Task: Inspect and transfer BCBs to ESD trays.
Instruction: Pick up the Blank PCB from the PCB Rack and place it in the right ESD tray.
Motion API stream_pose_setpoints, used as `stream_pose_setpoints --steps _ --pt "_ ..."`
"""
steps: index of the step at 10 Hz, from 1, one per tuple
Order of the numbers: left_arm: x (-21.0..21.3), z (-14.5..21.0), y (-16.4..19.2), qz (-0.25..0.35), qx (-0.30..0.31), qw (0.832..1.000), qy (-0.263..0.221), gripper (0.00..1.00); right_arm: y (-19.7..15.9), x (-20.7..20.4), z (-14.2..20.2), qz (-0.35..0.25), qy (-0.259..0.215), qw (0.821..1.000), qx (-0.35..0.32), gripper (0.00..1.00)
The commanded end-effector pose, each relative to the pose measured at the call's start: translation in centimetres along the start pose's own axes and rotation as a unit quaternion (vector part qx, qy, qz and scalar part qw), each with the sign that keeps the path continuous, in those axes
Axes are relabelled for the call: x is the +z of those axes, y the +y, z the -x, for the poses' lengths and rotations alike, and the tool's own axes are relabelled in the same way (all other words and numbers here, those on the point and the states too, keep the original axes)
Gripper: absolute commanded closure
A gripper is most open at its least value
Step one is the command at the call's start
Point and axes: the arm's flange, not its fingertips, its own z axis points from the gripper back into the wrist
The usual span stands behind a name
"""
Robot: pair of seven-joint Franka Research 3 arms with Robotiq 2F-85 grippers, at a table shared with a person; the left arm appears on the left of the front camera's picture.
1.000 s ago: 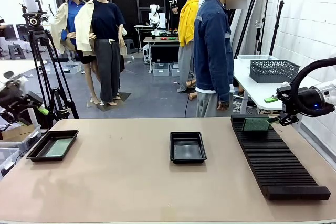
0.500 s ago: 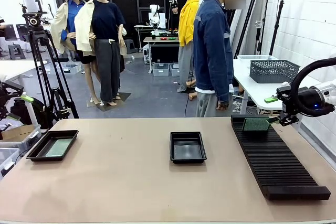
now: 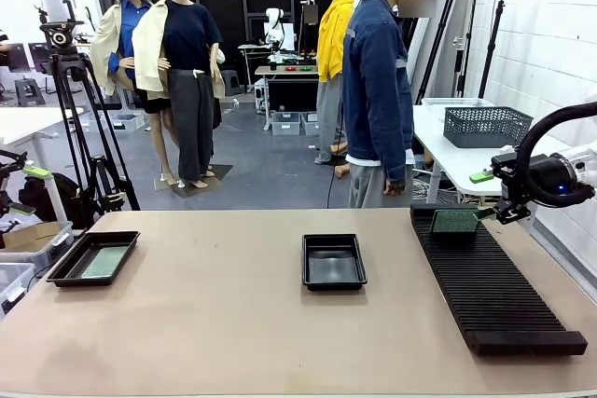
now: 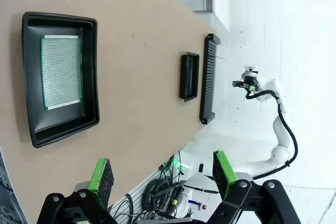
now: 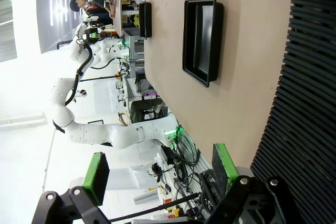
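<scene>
Pincers, two: my left pincer (image 4: 163, 174) hangs off the table's left edge with its jaws apart and gripping nothing. My right pincer (image 3: 485, 196) is likewise spread wide, just right of the slotted rack's (image 3: 494, 295) far end. BCBs, two: one BCB (image 4: 61, 72) lies flat in the left ESD tray (image 3: 58, 273), and the other BCB (image 3: 454, 221) stands upright in the rack's far slots; any print on either is too small to read. The middle ESD tray (image 3: 334, 284) sits mid-table, well apart from both.
</scene>
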Motion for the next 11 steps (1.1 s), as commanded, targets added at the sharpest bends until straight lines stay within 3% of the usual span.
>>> stream_pose_setpoints --steps 1,4,7,9,11 --pt "1.2 0.0 0.8 0.051 -0.029 0.998 -0.017 0.0 0.2 -0.3 0.3 0.009 -0.001 1.0 -0.004 0.0" --pt "1.7 -0.1 2.0 0.098 -0.035 0.994 -0.012 0.0 0.2 -0.3 0.3 0.009 -0.001 1.0 -0.004 0.0" --pt "1.1 0.5 1.9 0.079 -0.022 0.996 -0.019 0.0 0.4 0.2 0.1 0.011 0.001 1.0 0.018 0.0" --pt "1.1 0.5 1.9 0.079 -0.022 0.996 -0.019 0.0 2.3 -0.1 0.1 0.085 -0.006 0.995 0.057 0.0" --pt "1.1 0.5 1.9 0.079 -0.022 0.996 -0.019 0.0 4.5 -0.7 -1.6 0.163 0.016 0.981 0.102 0.0"
